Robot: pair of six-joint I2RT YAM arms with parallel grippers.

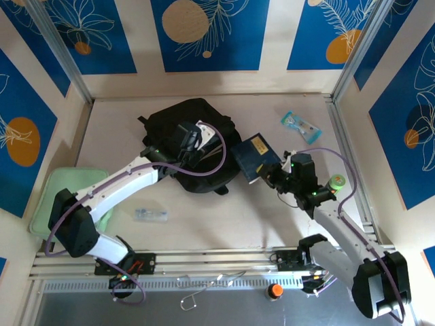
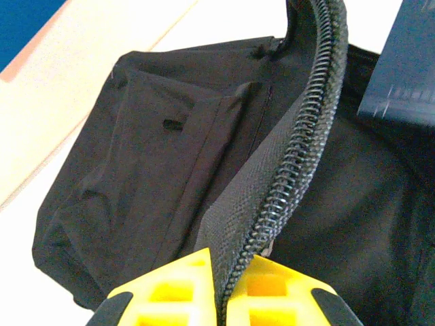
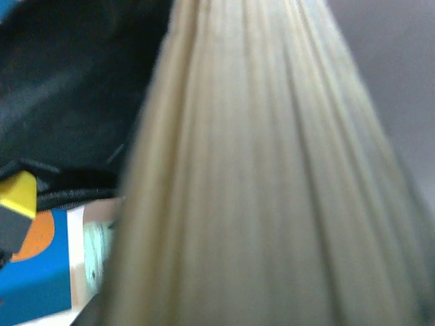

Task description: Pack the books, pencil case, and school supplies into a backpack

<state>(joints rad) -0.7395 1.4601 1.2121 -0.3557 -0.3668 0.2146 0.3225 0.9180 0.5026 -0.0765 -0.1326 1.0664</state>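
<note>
Soft black backpack (image 1: pixel 178 117): left gripper (image 2: pixel 228 293) clamped on coiled zipper edge (image 2: pixel 302 136). Navy yellow-labelled book (image 1: pixel 255 155) pinched tight by right gripper (image 1: pixel 272 178).

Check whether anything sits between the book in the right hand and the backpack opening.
Nothing visible does. The book hangs at the right edge of the backpack. The left hand pinches the zipper edge and holds it up, and that edge runs beside the book, not across it.

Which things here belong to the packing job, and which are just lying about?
Job: backpack, gripped by left gripper; navy book in right gripper; mint green case; probably the teal packet, clear packet, green roll.
Lying about: orange knob and loose wire at the near edge.
</note>
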